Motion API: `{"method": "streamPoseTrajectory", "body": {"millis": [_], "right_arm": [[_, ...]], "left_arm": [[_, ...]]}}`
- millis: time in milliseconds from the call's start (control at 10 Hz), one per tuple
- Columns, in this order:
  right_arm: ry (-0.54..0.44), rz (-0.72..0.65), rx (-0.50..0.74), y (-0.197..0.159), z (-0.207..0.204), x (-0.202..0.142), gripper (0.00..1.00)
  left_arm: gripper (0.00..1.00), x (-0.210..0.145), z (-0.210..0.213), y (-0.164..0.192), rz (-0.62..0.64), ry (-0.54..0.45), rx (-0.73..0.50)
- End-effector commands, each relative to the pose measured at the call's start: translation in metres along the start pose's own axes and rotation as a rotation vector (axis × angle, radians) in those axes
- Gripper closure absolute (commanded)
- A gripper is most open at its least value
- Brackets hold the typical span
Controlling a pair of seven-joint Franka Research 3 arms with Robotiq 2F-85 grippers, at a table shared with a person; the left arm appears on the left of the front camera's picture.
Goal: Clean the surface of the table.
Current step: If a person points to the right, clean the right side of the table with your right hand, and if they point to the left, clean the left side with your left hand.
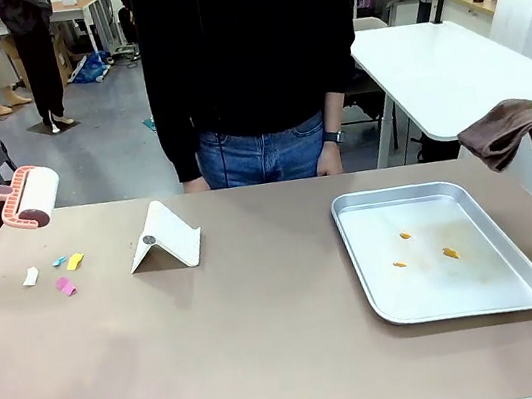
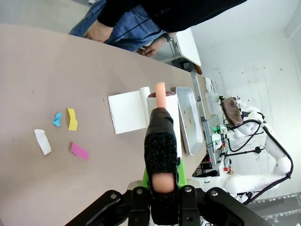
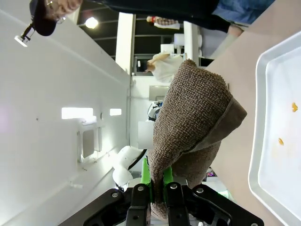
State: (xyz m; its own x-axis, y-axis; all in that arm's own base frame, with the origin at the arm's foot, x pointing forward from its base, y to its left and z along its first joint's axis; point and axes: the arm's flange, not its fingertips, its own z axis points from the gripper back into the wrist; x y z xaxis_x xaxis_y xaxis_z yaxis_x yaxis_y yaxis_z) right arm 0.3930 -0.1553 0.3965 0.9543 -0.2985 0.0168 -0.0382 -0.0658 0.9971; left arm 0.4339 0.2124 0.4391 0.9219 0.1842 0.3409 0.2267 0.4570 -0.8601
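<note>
Taupe and matte, the counter (image 1: 271, 361) spread across the front view. Near its left edge lay four paper scraps: white (image 1: 30, 276), blue (image 1: 58, 261), yellow (image 1: 74, 261) and pink (image 1: 65, 286). A white folded stand (image 1: 166, 238) stood just right of them. A silver metal tray (image 1: 356, 266) sat toward the right edge, with a few orange crumbs (image 1: 449, 253) in it. The left claw (image 2: 161, 190) was clenched on the handle of a lint roller (image 1: 31, 196), held near the far left corner. The right claw (image 3: 157, 190), beyond the right edge, was clamped on a brown cloth (image 1: 513, 128) that drooped from it. A person (image 1: 244, 61) in a dark top and jeans stood at the far edge.
</note>
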Motion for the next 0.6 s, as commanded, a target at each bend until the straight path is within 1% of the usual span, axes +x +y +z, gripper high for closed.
{"method": "streamPoseTrajectory", "body": {"millis": [0,500], "right_arm": [[0.005,0.015,-0.003,0.0031,0.0007,-0.0017,1.00],[0.005,0.015,-0.003,0.0031,0.0007,-0.0017,1.00]], "left_arm": [[1.00,-0.0001,-0.0001,-0.0023,-0.018,-0.016,-0.027],[1.00,-0.0001,-0.0001,-0.0023,-0.018,-0.016,-0.027]]}}
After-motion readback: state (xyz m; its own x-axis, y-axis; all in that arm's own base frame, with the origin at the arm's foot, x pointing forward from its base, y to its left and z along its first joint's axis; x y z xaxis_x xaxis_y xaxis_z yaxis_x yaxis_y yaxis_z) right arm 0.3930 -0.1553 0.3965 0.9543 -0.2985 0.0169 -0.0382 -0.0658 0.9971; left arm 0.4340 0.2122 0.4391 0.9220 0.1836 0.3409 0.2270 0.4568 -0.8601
